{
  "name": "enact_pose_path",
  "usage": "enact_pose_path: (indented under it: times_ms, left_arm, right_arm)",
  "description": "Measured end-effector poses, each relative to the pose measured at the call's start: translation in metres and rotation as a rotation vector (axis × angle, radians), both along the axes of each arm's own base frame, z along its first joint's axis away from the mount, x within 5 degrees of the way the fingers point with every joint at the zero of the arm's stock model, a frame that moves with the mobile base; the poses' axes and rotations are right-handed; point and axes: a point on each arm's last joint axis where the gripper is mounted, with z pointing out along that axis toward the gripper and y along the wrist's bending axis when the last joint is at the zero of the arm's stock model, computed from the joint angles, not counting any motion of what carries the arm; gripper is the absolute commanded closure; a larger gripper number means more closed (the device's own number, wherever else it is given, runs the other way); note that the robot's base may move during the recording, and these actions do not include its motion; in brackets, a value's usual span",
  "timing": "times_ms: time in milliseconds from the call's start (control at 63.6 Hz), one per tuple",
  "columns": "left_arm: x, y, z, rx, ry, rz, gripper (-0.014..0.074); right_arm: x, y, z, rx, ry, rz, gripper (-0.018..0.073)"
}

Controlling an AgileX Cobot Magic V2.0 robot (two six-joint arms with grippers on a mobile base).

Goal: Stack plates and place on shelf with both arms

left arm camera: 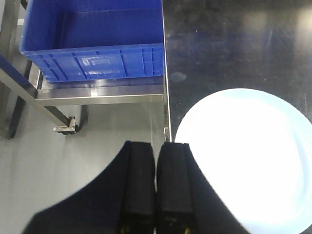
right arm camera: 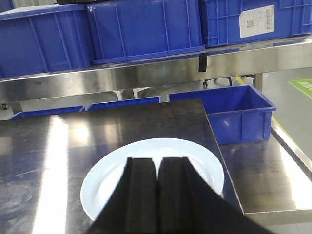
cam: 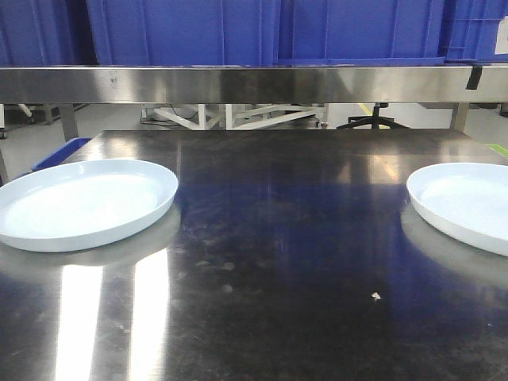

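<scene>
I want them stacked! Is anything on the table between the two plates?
No. Only bare steel table lies between the left plate and the right plate; nothing visible blocks the way.

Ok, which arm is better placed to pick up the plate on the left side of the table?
Left, most likely. Its shut jaws hover well above the level of the left plate, while the right arm's shut jaws hang over the other plate.

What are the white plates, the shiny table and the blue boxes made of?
The left plate and right plate look like glazed ceramic, maybe hard plastic: smooth, glossy, pale bluish-white. The table looks like stainless steel: gray, mirror-like, faintly scuffed. The blue boxes look like molded plastic with ribbed walls.
</scene>
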Motion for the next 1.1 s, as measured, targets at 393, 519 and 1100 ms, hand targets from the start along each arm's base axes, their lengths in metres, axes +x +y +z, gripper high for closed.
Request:
enact_pose_path:
  times_ms: [393, 519, 1100]
  left_arm:
    - [0.0, 0.0, -0.002, 0.001, 0.024, 0.0, 0.0511]
    - [0.0, 0.0, -0.002, 0.001, 0.019, 0.0, 0.0511]
    - [-0.001, 0.001, -0.002, 0.016, 0.032, -0.003, 0.0511]
  right_arm:
    - [0.0, 0.0, 0.0, 0.0, 0.0, 0.0, 0.0539]
    - [0.0, 0.0, 0.0, 0.0, 0.0, 0.0, 0.0539]
    - [0.002, -0.001, 0.058, 0.027, 0.115, -0.006, 0.0539]
